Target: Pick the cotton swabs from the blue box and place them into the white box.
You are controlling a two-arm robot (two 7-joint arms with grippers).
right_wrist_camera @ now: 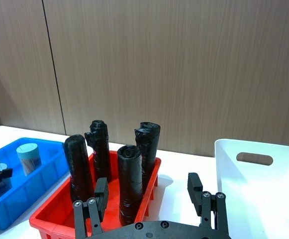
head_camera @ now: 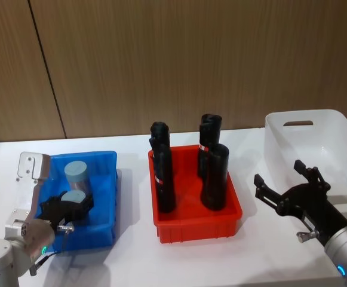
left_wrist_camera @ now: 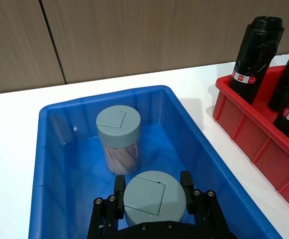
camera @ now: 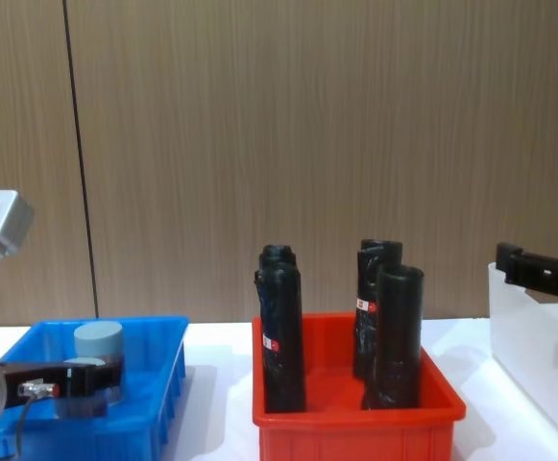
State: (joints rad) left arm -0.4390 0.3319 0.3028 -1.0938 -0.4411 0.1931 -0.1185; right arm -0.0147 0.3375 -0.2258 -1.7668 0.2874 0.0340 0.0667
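Left gripper (left_wrist_camera: 153, 186) is down inside the blue box (left_wrist_camera: 104, 97), jaws closing on both sides of the nearer cotton swabs jar (left_wrist_camera: 151, 201); the second jar (left_wrist_camera: 118, 132) stands just behind. Right gripper (head_camera: 281, 174) hovers wide open and empty beside the white box (head_camera: 316, 128). The red-white labels (left_wrist_camera: 240, 78) on the black tubes (head_camera: 164, 179) in the red bin (head_camera: 197, 227) are too small to read.

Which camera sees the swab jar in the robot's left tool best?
The left wrist view: the jar sits close, its whole lid showing, between the closing jaws of the left tool. The head view shows it smaller, partly behind the tool; the chest view, a sliver; the right wrist view, far off.
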